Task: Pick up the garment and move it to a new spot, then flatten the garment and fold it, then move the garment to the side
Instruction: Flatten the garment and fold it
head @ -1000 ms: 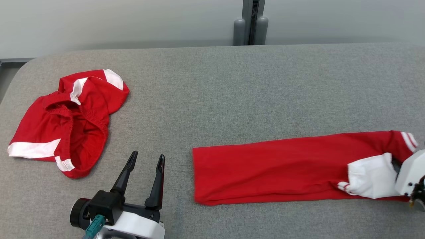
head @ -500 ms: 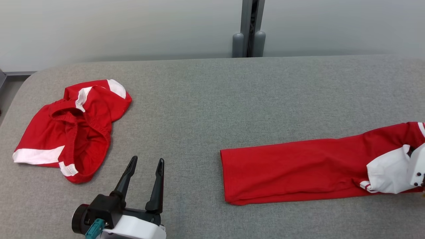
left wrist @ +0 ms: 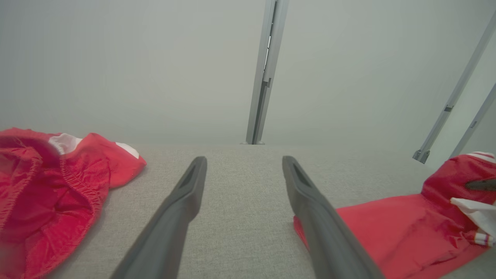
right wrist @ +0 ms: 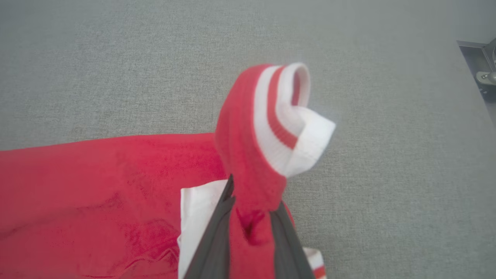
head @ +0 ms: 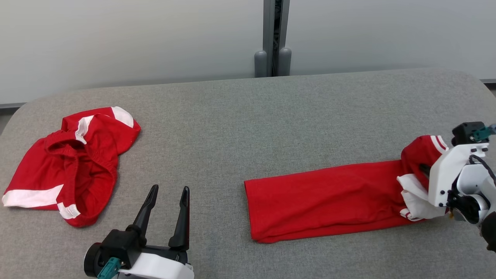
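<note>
- The folded red jersey (head: 325,201) lies as a long flat strip on the grey tabletop (head: 248,116), well off to the right of the crumpled red shorts (head: 69,162).
- The right gripper (right wrist: 254,217) has its jaws pinched narrow on the jersey end farthest from the shorts. That end is lifted clear of the cloth surface, so the cuff (right wrist: 286,116) curls up above the fingers. My guess: it's holding one end so it can fold it back over the rest of the strip.
- The left gripper (head: 170,190) hovers near the shorts, on their right, with its jaws wide and nothing in them. It looks parked out of the way.
- Textures: the jersey is soft knit with a white panel (head: 414,197), and the cuff is ribbed in red and white stripes. The shorts have a gathered elastic waistband. The tabletop is a coarse woven fabric, so dragging could ruck the fold.
</note>
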Tool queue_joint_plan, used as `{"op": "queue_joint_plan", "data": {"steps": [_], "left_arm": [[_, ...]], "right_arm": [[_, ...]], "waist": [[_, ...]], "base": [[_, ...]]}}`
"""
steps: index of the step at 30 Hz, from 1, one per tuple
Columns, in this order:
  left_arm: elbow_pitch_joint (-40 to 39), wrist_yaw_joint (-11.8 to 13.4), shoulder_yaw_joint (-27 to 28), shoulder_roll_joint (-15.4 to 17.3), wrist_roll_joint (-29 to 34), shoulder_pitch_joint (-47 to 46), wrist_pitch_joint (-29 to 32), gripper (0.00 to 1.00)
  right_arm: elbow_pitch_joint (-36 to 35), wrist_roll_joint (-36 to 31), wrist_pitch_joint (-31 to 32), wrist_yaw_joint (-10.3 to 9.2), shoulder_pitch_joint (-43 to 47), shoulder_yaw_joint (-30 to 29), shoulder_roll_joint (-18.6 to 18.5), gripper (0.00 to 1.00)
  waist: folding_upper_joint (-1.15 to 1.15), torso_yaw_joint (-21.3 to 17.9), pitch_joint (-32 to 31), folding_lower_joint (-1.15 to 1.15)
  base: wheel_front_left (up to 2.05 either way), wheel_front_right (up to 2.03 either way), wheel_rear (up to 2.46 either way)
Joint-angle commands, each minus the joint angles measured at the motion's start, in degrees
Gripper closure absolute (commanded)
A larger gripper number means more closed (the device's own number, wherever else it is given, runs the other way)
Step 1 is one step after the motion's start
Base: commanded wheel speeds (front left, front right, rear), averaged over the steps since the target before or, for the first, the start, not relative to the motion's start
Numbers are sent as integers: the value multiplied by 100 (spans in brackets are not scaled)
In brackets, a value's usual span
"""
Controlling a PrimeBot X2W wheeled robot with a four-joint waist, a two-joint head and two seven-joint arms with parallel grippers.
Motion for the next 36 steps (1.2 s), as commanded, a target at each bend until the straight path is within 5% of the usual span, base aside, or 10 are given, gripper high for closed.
{"op": "queue_joint_plan", "data": {"steps": [1, 14, 36], "left_arm": [[-23, 22, 8, 21, -19, 17, -20, 0], [-18, 52, 17, 21, -112, 13, -20, 0], [40, 3, -33, 21, -131, -32, -20, 0]], "right_arm": [[-106, 42, 71, 2, -62, -6, 21, 100], [-1289, 142, 757, 2, 241, -368, 501, 100], [-2051, -1205, 1487, 3, 1168, -1521, 1778, 100]], "waist": [[0, -12, -10, 0], [0, 48, -50, 0], [0, 327, -34, 0]], "base": [[0, 0, 0], [0, 0, 0], [0, 0, 0]]}}
